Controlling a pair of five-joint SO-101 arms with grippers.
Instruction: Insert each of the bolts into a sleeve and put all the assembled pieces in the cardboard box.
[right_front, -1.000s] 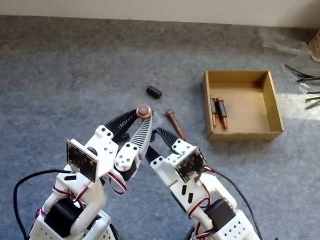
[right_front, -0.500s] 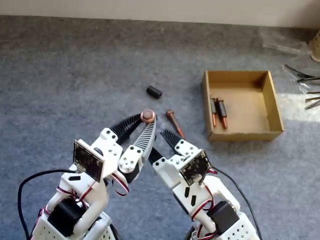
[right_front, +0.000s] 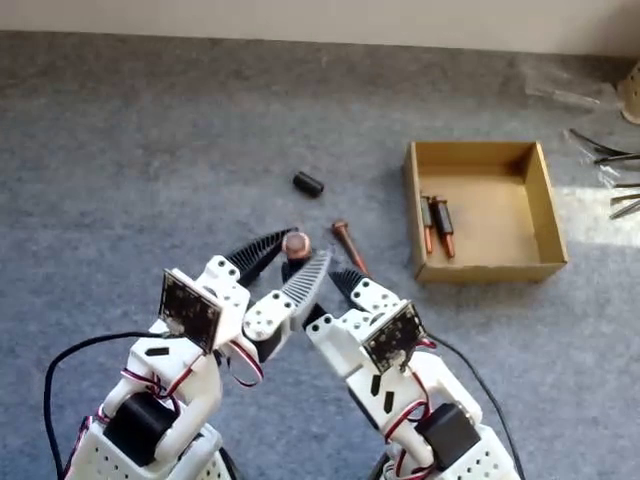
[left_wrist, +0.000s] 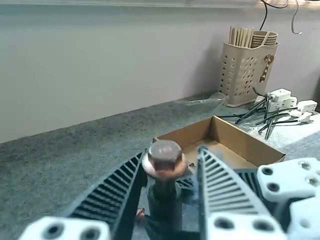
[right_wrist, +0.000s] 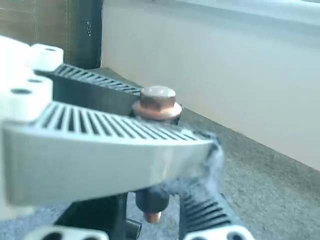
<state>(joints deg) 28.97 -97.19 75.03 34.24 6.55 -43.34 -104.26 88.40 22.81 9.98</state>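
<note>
Bolt (right_front: 295, 243) stands between parted left jaws, right jaws gripping its sleeve (left_wrist: 164, 200), clear of cardboard box (right_front: 412, 210).

In the left wrist view the frame edge is cutting off the black sleeve (left_wrist: 164, 205) under the bolt (left_wrist: 164, 159), and the left gripper (left_wrist: 171, 154) is hiding part of the cardboard box (left_wrist: 245, 145). In the right wrist view a blurred pale finger (right_wrist: 110, 150) of that gripper is covering most of the sleeve. In the high view the assembled pieces (right_front: 437, 225) in the box are showing too small for detail.
</note>
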